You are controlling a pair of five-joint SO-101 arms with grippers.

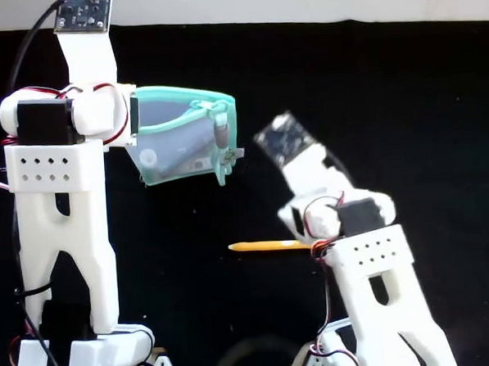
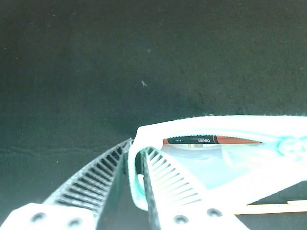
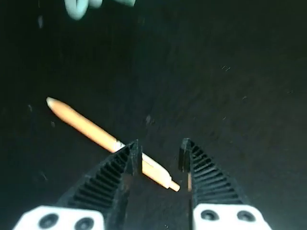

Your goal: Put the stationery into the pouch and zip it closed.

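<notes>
The teal pouch (image 1: pixel 185 141) hangs lifted above the black table, its mouth open. My left gripper (image 2: pixel 136 153) is shut on the pouch's rim (image 2: pixel 144 132) at one end. Inside the pouch lies a dark red pen (image 2: pixel 211 140), and a pale cylinder (image 1: pixel 189 145) shows through its clear side. An orange pen (image 1: pixel 264 246) lies flat on the table in front of the pouch. My right gripper (image 3: pixel 160 153) is open and low over it, the left finger above the orange pen (image 3: pixel 91 132) and only its back end showing between the fingers.
The black table (image 1: pixel 404 101) stretches wide to the right and behind the pouch. The left arm's white body (image 1: pixel 63 242) stands at the left, and cables (image 1: pixel 253 355) lie at the near edge between the arm bases.
</notes>
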